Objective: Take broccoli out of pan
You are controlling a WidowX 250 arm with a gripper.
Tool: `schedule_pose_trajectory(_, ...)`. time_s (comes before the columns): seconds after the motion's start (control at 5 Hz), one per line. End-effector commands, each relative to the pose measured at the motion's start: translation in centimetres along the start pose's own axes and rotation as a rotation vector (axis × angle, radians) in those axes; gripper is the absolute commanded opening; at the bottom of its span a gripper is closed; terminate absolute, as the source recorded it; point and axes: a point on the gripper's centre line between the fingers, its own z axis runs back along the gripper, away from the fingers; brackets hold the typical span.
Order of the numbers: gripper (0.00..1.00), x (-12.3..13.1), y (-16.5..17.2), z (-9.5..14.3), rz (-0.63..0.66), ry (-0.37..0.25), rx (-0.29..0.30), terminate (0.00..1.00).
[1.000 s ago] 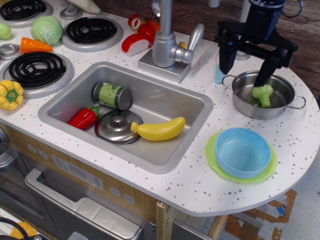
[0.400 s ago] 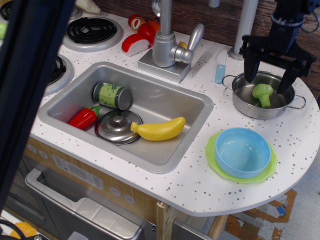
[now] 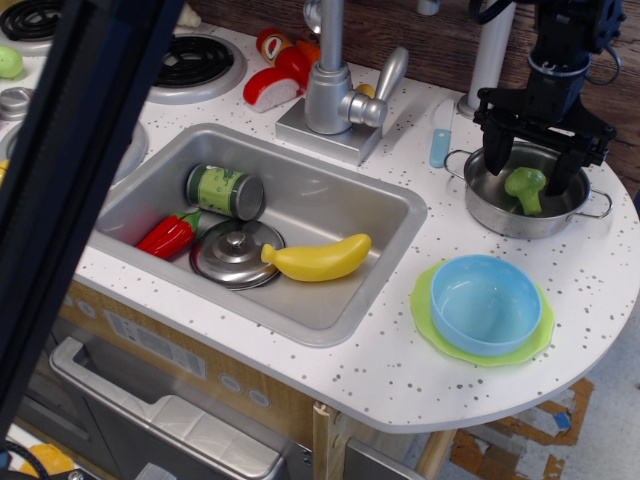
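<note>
Pan (image 3: 500, 215): one shallow steel pot at the right of the frame on the white speckled worktop (image 3: 600, 290), with a thin wire loop handle on each side.
In the pan: one broccoli (image 3: 526, 188), light green, with its stem toward the near side of the pan's floor.
Gripper (image 3: 531, 172): black, hanging over the pan with its two fingers spread, one on each side of the broccoli; whether either tip touches it is hard to judge from this angle.
Sink (image 3: 370, 265): one grey rectangular basin in the middle of the frame.
In the sink: four things: one green-labelled can (image 3: 226, 190) lying on its side, one red pepper (image 3: 168, 234) at the left, one steel domed lid (image 3: 228, 255) with a knob, and one yellow banana (image 3: 318, 259) resting partly on the lid's edge.
Bowl (image 3: 486, 304): one light-blue bowl at the lower right, nothing in it.
Plate (image 3: 424, 312): one lime-green plate under the blue bowl, only its rim showing.
Faucet (image 3: 334, 78): one grey tap on a base behind the sink.
Beside the faucet: red and orange toy foods (image 3: 278, 68) at the upper middle, partly hidden.
Knife (image 3: 440, 135): one blue-handled piece lying just left of the pan.
Stove burners (image 3: 192, 60): one seen plainly at the upper left.
Dark bar (image 3: 70, 190): one blurred diagonal shape close to the camera covers the left of the frame.
</note>
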Motion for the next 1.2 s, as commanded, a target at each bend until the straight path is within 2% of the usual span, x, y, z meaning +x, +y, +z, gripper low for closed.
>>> schedule_pose_trajectory(0.0,1.00,1.7,0.2,0.4,-0.019,-0.104,-0.039,0.00)
schedule_pose_trajectory(0.2,1.00,1.8,0.2,-0.9,-0.011,-0.131,-0.064,0.00)
schedule_pose_trajectory(0.4,0.00,1.9,0.4,-1.1,-0.008,-0.125,-0.080,0.00)
schedule_pose_trajectory(0.6,0.00,2.1,0.7,0.9,-0.008,-0.083,-0.044,0.00)
schedule_pose_trajectory(0.8,0.00,2.7,0.9,4.7,-0.004,-0.023,0.035,0.00)
schedule_pose_trajectory(1.0,0.00,2.0,1.9,7.5,0.007,0.023,0.085,0.00)
